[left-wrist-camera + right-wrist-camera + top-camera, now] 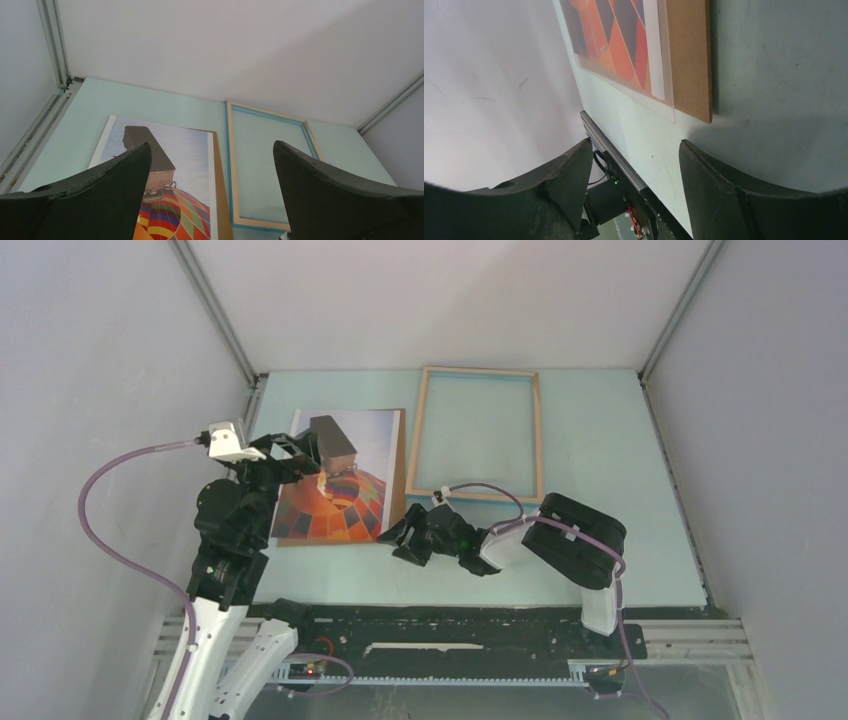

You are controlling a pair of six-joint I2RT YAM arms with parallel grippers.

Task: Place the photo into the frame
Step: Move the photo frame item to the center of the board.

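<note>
At nine o'clock from the frame (415, 430), the photo (345, 485) lies on a brown board (689, 55); left gripper (211, 145) gapes empty above, while right gripper (635, 142), part-open and empty, might pinch both together.

We're seeing the photo (350, 500) showing off a balloon in orange, red, yellow, green and blue checks, with a dark basket against pale blue sky and a white border. The backing board (689, 55) is looking plain cardboard brown. We're also noticing the frame (416, 435) showing light wood with turquoise edging, and the table (620, 490) is coming across as pale mint.
</note>
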